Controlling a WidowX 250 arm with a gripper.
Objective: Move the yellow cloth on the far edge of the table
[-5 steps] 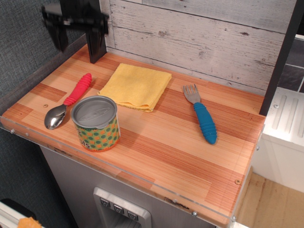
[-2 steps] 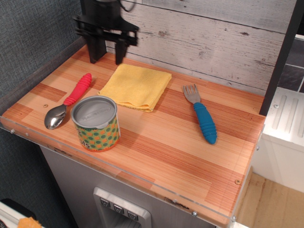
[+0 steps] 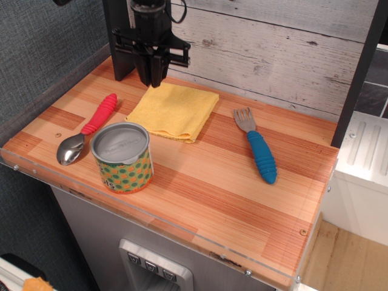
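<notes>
Task barely begun: yellow cloth point(image 3: 174, 110) lies flat, ungripped, toward the back of the tabletop point(image 3: 230, 194), w/ the hand point(image 3: 152, 77) right above its far-left corner, fingers pressed nearly together, pinching nothing. Grab + move both left imo. Striped wood tabletop w/ clear plastic rim, whitewashed plank wall point(image 3: 273, 48) behind; also red-handled spoon point(image 3: 88, 129), dotted can point(image 3: 122, 156), blue-handled fork point(image 3: 257, 147).

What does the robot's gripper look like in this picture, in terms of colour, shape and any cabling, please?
The gripper is matte black throughout, with no visible markings. It has a blocky body with a short crossbar sticking out on both sides and two dark fingers tapering downward. A thin black cable loops out near its top, against the whitewashed plank wall.
</notes>
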